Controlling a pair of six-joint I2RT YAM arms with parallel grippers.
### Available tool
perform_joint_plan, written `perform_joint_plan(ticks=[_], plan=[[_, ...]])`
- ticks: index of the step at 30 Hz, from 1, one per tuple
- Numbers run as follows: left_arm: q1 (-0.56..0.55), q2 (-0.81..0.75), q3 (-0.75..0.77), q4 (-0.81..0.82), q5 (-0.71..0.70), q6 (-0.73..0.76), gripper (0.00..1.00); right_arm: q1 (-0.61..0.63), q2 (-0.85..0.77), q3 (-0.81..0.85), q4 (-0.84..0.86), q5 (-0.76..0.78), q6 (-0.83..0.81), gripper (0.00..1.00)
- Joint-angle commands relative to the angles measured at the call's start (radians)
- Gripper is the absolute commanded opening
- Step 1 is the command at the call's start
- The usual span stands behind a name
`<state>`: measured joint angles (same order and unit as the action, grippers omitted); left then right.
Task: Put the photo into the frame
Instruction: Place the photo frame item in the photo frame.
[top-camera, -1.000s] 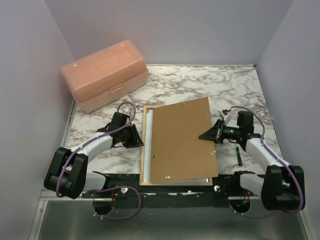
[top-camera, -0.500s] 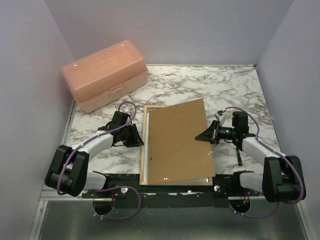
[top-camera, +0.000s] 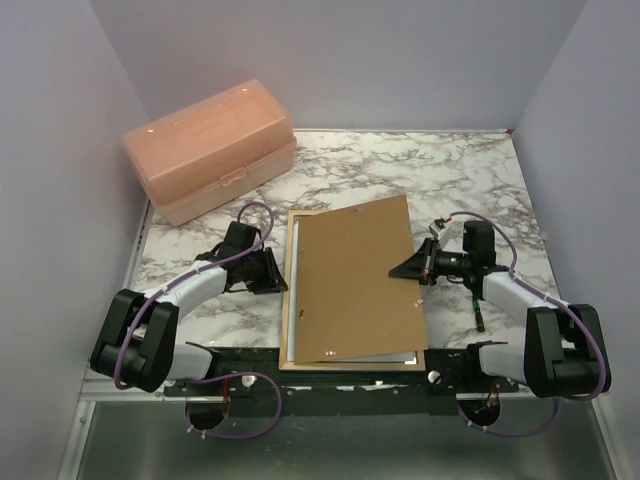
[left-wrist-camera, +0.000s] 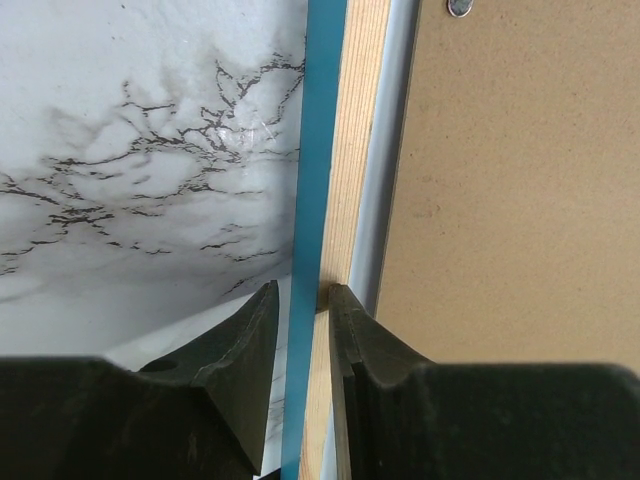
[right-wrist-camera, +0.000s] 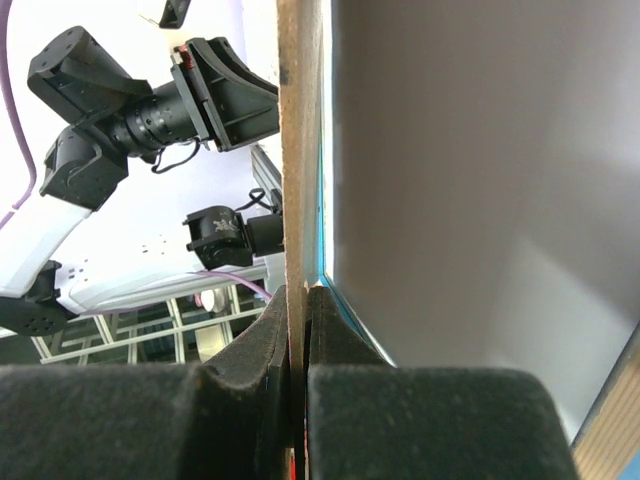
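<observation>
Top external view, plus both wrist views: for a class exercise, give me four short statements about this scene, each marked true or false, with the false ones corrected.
1. The right claw is shut on the edge of the brown backing board. True.
2. The left claw is holding the pink box. False: it sits at the left rail of the frame, apart from the box.
3. The pink box's lid is open. False: it is closed.
4. The backing board lies skewed over the frame. True.
</observation>
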<state>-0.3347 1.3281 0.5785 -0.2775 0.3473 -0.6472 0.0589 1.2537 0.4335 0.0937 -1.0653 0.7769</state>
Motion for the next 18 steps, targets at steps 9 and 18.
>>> perform_joint_plan(ticks=[9,18], plan=[[0.003,0.032,0.0,-0.028,-0.052,0.034,0.26,0.049,0.04,0.037,0.125,-0.004,0.053,0.01],[0.004,0.037,0.002,-0.032,-0.05,0.037,0.25,0.053,0.076,0.037,0.09,0.013,-0.006,0.01]])
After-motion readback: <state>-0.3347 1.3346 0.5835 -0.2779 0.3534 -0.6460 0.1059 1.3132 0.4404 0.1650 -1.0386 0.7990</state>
